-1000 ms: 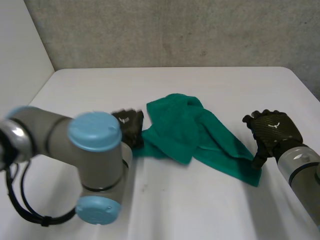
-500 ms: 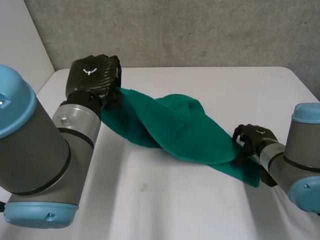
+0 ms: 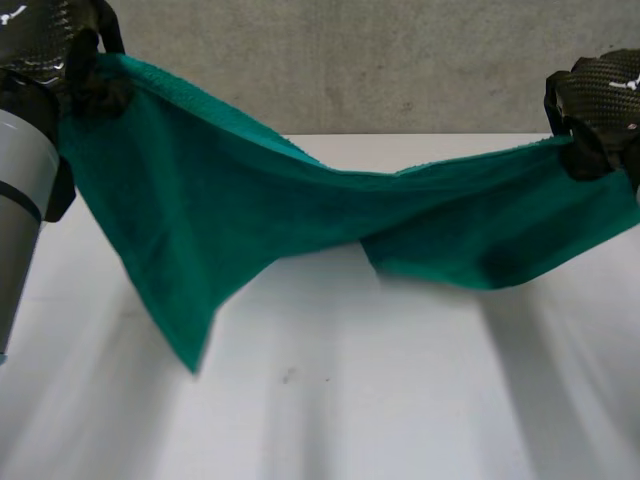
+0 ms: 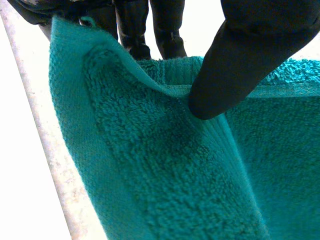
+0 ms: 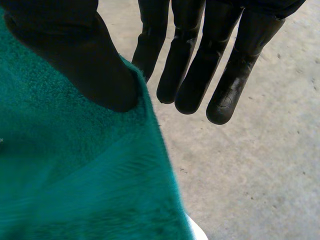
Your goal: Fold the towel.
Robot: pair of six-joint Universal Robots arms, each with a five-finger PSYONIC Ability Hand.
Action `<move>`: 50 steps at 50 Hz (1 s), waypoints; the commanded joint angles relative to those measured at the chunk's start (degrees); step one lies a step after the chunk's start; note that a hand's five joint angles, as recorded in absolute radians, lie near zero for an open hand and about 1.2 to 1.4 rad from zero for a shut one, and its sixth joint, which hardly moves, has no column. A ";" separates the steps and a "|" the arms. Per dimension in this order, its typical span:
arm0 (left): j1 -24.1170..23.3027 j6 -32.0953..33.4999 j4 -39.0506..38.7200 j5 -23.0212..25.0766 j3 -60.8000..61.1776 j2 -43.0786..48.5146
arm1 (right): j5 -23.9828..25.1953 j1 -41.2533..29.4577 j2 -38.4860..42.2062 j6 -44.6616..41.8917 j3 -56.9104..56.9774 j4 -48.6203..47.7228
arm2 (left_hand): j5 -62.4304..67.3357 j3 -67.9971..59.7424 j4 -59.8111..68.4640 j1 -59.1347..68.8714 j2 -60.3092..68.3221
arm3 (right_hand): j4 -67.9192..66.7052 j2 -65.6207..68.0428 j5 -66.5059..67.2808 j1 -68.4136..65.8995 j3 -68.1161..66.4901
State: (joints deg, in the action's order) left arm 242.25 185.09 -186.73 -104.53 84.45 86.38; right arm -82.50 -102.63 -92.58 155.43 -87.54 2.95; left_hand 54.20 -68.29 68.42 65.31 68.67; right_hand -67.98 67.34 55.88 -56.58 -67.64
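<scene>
A green towel (image 3: 300, 210) hangs stretched in the air above the white table (image 3: 400, 400), sagging in the middle, with one loose corner drooping low on the left. My left hand (image 3: 50, 40) is raised high at the left and is shut on the towel's upper left corner. In the left wrist view its thumb (image 4: 225, 65) pinches the hemmed edge of the towel (image 4: 150, 165) against the fingers (image 4: 135, 30) behind it. My right hand (image 3: 600, 100) is raised at the right, shut on the opposite corner. There its thumb (image 5: 85, 65) presses the towel (image 5: 75, 175) against a finger (image 5: 150, 50).
A grey wall (image 3: 400, 60) stands behind the table's far edge. A white wall panel lies at the left behind my left arm (image 3: 20, 190).
Both hands have risen from the table to high up and apart. The right hand closed on the towel's right corner. The bunched towel has been lifted and spread between them.
</scene>
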 commanded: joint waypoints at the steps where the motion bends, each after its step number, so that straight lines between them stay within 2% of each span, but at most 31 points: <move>1: 7.26 -0.08 9.89 7.15 2.11 2.56 | 4.01 -0.46 2.14 -4.87 5.98 14.98 | 15.80 -11.71 11.58 14.69 11.33 | -12.02 12.66 14.12 -23.42 -12.36; 2: 7.62 0.00 9.98 7.41 2.64 3.87 | 4.45 -2.55 8.76 -4.61 6.85 15.67 | 15.80 -11.71 11.58 14.69 11.33 | -12.02 12.66 14.12 -23.42 -12.36; 5: 8.32 0.00 10.33 7.59 3.35 9.32 | 4.01 -4.07 12.60 -4.43 7.21 15.50 | 15.80 -11.71 11.58 14.69 11.33 | -12.02 12.66 14.12 -23.42 -12.36; 6: 8.50 -0.17 10.42 7.50 3.26 10.55 | 3.93 -5.81 16.78 -3.56 7.12 15.16 | 15.80 -11.71 11.58 14.69 11.33 | -12.02 12.66 14.12 -23.42 -12.36; 12: 10.78 -0.17 10.51 7.59 3.61 16.62 | 3.49 -6.26 22.53 3.21 5.54 12.43 | 15.80 -11.71 11.58 14.69 11.33 | -12.02 12.66 14.12 -23.42 -12.36; 15: 10.87 -0.17 10.42 7.59 3.79 17.77 | 3.84 -6.09 22.62 6.90 3.78 10.68 | 15.80 -11.71 11.58 14.69 11.33 | -11.58 12.22 13.68 -22.98 -11.92; 20: 10.87 -0.08 10.25 7.59 3.79 18.21 | 4.36 -4.51 22.71 8.05 2.28 10.14 | 15.80 -11.71 11.58 14.69 11.33 | 7.56 -6.93 -5.46 -3.84 7.22; 22: 10.87 -0.08 10.16 7.59 3.79 18.21 | 4.37 -3.54 22.80 8.23 1.59 10.32 | 15.80 -11.71 11.58 14.69 11.33 | 21.80 -21.17 -19.71 10.40 21.47; 28: 10.96 -0.08 9.98 7.59 3.70 18.21 | 4.10 -1.78 22.80 8.67 0.09 10.93 | 15.80 -11.71 11.58 14.69 11.33 | 34.50 -33.86 -32.40 23.10 34.16; 40: 11.40 -0.08 9.90 7.50 3.35 19.71 | 4.54 0.24 21.48 8.75 -8.51 10.85 | 15.80 -11.71 11.58 14.69 11.33 | 39.22 -38.59 -37.13 27.82 38.89; 50: 11.93 0.00 9.98 7.50 2.73 20.94 | 4.45 2.52 21.04 7.88 -15.99 6.98 | 15.80 -11.71 11.58 14.69 11.33 | 33.18 -32.54 -31.08 21.78 32.84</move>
